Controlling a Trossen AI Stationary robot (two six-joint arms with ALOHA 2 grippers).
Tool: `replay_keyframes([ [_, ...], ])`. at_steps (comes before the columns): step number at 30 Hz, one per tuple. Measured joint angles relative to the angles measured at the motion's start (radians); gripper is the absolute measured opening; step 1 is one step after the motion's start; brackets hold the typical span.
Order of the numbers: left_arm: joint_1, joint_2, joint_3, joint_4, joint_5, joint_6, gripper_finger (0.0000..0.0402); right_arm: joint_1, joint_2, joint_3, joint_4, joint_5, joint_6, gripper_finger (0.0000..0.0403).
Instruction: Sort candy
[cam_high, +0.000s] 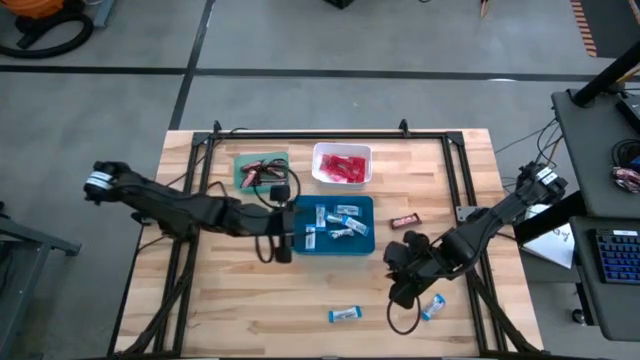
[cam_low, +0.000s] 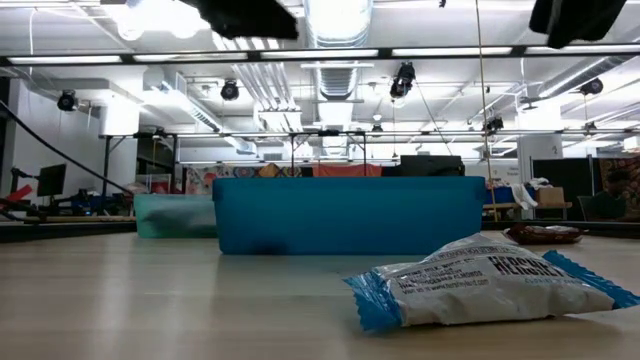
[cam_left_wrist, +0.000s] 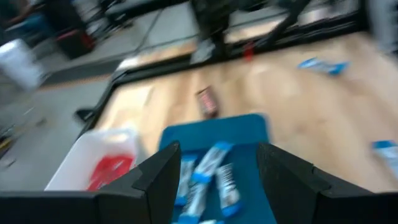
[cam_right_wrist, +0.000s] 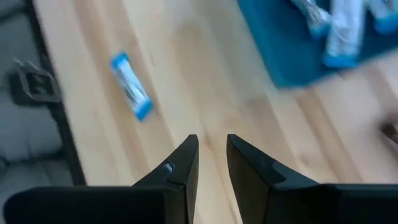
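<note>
The blue tray (cam_high: 362, 245) holds several blue-and-white candy bars (cam_high: 335, 222). Behind it, a white tray (cam_high: 342, 150) holds red packets (cam_high: 343, 168) and a green tray (cam_high: 242, 172) holds dark brown bars (cam_high: 265, 170). Loose on the table lie a brown bar (cam_high: 405, 220) and two blue-and-white bars (cam_high: 343, 315) (cam_high: 432, 306). My left gripper (cam_high: 283, 245) (cam_left_wrist: 217, 152) hangs open above the blue tray's left edge, holding nothing. My right gripper (cam_high: 402, 285) (cam_right_wrist: 212, 140) hovers over bare table right of the blue tray, its fingers a narrow gap apart with nothing between them.
A black frame rail (cam_high: 330, 133) runs along the far edge and down both sides of the wooden table. In the low view a blue-and-white bar (cam_low: 490, 285) lies close in front, with the blue tray (cam_low: 350, 215) behind it. Bare wood lies near the front left.
</note>
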Motion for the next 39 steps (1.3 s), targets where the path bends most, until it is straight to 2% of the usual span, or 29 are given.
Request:
replay_keyframes([
  [3,-0.022,-0.038,0.0,0.003,0.069,0.019,0.0191,-0.01,-0.001,0.037,-0.147,-0.052,-0.002,0.0073],
  [8,-0.051,-0.099,0.0,0.003,0.073,-0.04,0.0191,-0.049,0.0,0.049,-0.384,-0.07,-0.031,0.0073],
  [13,-0.054,-0.16,-0.001,-0.044,0.066,-0.081,0.0191,-0.123,0.0,0.019,-0.482,-0.069,-0.146,0.0073],
  [17,-0.055,-0.199,-0.001,-0.111,-0.005,-0.099,0.0191,-0.173,0.0,-0.025,-0.483,-0.07,-0.314,0.0082],
  [21,-0.055,-0.227,-0.001,-0.159,-0.044,-0.123,0.0191,-0.222,0.0,-0.072,-0.475,-0.087,-0.442,0.0113],
  [26,-0.055,-0.231,-0.003,-0.171,-0.066,-0.125,0.0191,-0.276,-0.003,-0.155,-0.335,-0.084,-0.612,0.0158],
  [32,-0.055,-0.231,-0.003,-0.176,-0.071,-0.105,0.0191,-0.394,-0.004,-0.279,-0.215,-0.089,-0.705,0.0196],
  [39,-0.055,-0.232,-0.011,-0.179,-0.086,-0.104,0.0191,-0.549,-0.005,-0.381,-0.115,-0.122,-0.835,0.0215],
])
